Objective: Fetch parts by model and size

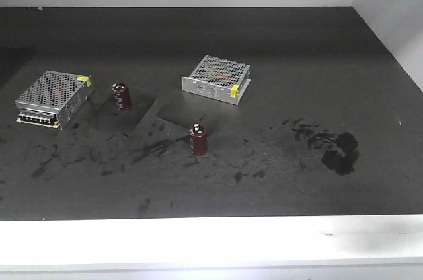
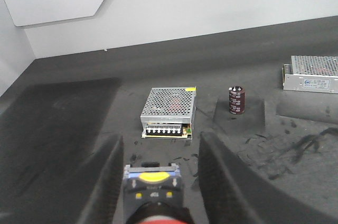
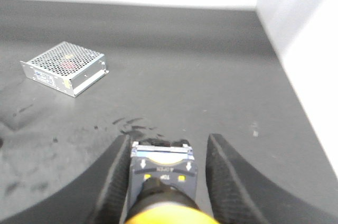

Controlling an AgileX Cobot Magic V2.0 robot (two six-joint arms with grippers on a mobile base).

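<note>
**Both switches in hand: now carry them clean**

Left gripper (image 2: 160, 138) first. Its jaws are pinching the red-capped switch (image 2: 153, 184), red cap back toward the wrist and blue-grey base pointing out over the table (image 1: 297, 62). Over on the right gripper (image 3: 169, 137) it's the same picture: jaws closed on the yellow-capped switch (image 3: 163, 168), cap rearward. The front view shows neither arm, so both parts look to be up off the table.

My read is that the picking is done and this is the carry. Hold the squeeze steady, because these bodies are short and smooth and a loose pinch would let one slide forward. On the left there's a metal box (image 2: 168, 102) dead ahead at 12 o'clock, a capacitor (image 2: 236, 100) at 1 o'clock and a second metal box (image 2: 314, 73) at 2 o'clock. Travel high, don't sweep low. The right side is roomier, with that second box off at 10 o'clock. Where the parts go isn't in view.
</note>
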